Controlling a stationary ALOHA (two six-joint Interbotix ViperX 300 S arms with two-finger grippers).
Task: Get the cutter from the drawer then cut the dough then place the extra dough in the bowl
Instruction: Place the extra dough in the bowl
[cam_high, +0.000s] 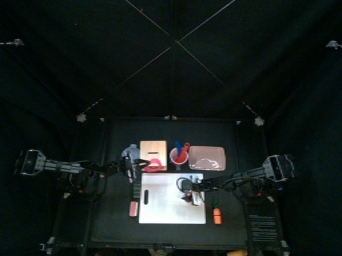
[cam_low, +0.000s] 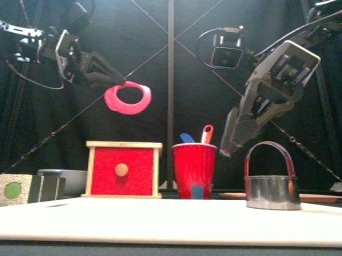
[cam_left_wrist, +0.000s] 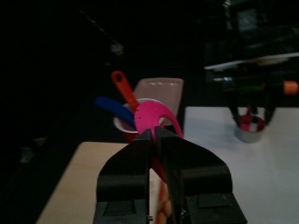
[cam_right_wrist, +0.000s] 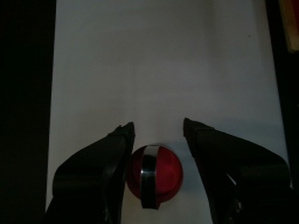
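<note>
A pink dough ring (cam_low: 128, 97) hangs high above the table's left side, and my left gripper (cam_low: 112, 84) is shut on its edge. In the left wrist view the dough ring (cam_left_wrist: 152, 117) sits pinched at the tips of my left gripper (cam_left_wrist: 156, 133). The metal cutter (cam_low: 271, 181) stands upright on the white board (cam_low: 160, 222) at the right. My right gripper (cam_low: 230, 147) hovers open just above and left of its wire handle. From the right wrist, the cutter (cam_right_wrist: 156, 171) shows a red dough disc inside it, below my right gripper (cam_right_wrist: 158, 131).
The wooden box with the red drawer front (cam_low: 124, 170) stands at the back left. Beside it is the red cup (cam_low: 195, 170) holding a blue and a red knife. The bowl (cam_high: 207, 158) lies behind at the right. Small orange toys (cam_high: 134, 207) lie beside the board.
</note>
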